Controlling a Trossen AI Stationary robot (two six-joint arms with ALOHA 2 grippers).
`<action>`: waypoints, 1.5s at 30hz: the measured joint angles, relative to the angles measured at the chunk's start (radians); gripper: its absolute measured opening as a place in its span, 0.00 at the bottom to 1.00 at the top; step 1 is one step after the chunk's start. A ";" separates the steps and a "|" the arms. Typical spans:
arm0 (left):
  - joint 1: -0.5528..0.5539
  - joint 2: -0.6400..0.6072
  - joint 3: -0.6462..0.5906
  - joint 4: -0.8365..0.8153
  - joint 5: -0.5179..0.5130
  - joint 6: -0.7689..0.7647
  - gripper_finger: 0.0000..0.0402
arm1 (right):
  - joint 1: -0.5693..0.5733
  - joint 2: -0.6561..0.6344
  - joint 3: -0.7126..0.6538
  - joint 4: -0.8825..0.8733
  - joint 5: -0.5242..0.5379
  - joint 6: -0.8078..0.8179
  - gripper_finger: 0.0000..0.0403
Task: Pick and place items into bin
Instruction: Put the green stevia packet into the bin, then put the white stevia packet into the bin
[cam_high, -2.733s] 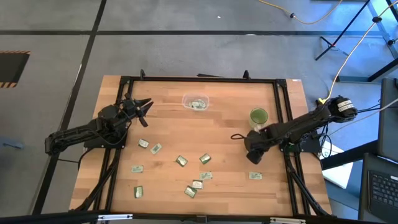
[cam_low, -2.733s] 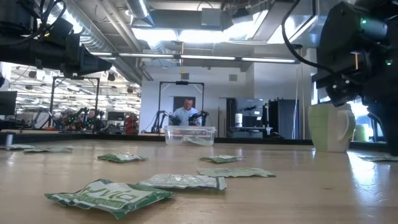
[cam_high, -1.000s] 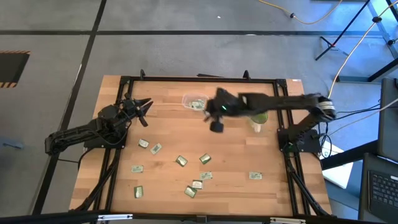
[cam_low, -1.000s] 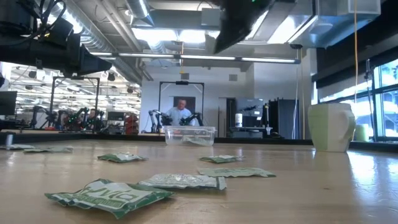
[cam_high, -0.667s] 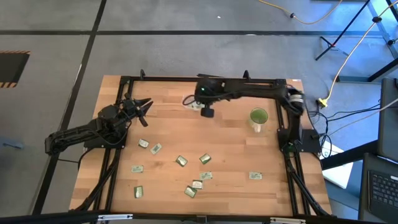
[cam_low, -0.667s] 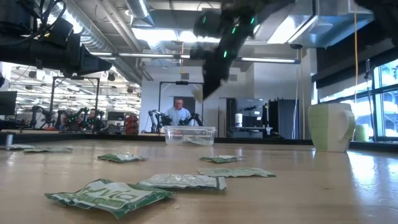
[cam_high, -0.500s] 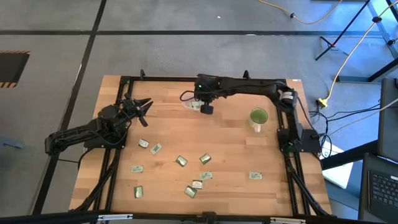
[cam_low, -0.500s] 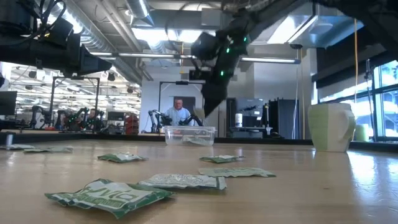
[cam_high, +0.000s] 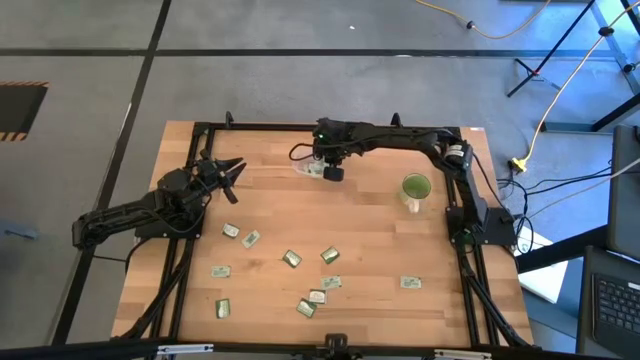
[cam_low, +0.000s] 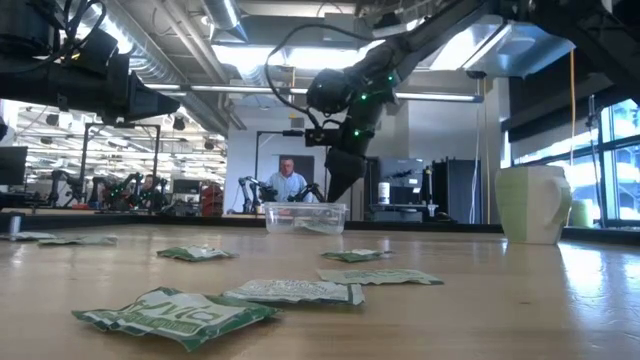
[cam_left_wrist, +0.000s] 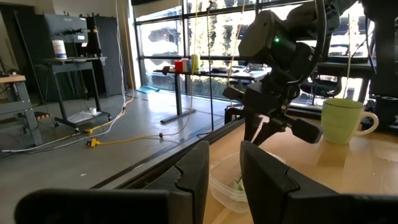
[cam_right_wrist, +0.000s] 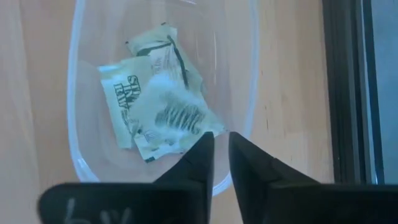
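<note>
Right wrist view places the right gripper (cam_right_wrist: 216, 163) directly above the small shallow clear plastic bin (cam_right_wrist: 79, 163), a position suited to dropping into it. Its fingers stand slightly apart with nothing visible between them. Pale green and white flat packets (cam_right_wrist: 158, 112) lie inside the bin, just beyond the fingertips. More packets (cam_high: 290, 258) remain scattered on the wooden table (cam_high: 380, 250). Left gripper (cam_high: 234, 170) waits at the table's left edge, fingers parted and empty

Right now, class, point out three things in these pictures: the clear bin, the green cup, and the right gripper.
clear bin (cam_right_wrist: 249, 106), right wrist view, on its see-through side wall.
green cup (cam_high: 416, 187), high view, on its round top.
right gripper (cam_low: 335, 187), low view, at its dark tip above the bin.
</note>
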 joint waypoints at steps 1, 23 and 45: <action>0.000 0.000 0.000 0.000 0.000 0.000 0.21 | 0.001 0.000 0.000 -0.002 0.000 0.001 0.15; -0.001 0.002 0.000 0.000 0.181 -0.002 0.23 | 0.152 -0.858 -0.582 0.095 -0.039 0.313 0.21; -0.126 0.576 0.371 -0.327 0.312 -0.022 0.30 | 0.067 -1.361 -1.040 0.434 -0.142 0.397 0.21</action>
